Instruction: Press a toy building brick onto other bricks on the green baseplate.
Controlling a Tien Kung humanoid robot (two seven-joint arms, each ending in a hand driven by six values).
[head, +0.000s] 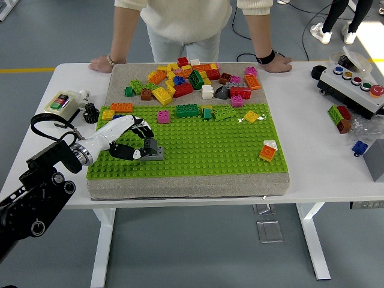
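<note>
baseplate [198, 150] centre open; brick pile [192, 81] behind

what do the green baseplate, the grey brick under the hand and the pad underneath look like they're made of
Green baseplate: likely hard moulded plastic, given its even grid of studs and uniform colour. Grey brick, under the left hand: probably the same plastic, smooth with crisp edges. Pad beneath: seems a soft foam or felt-like slab, matte beige with a speckled, slightly rough face and rounded corners.
</note>
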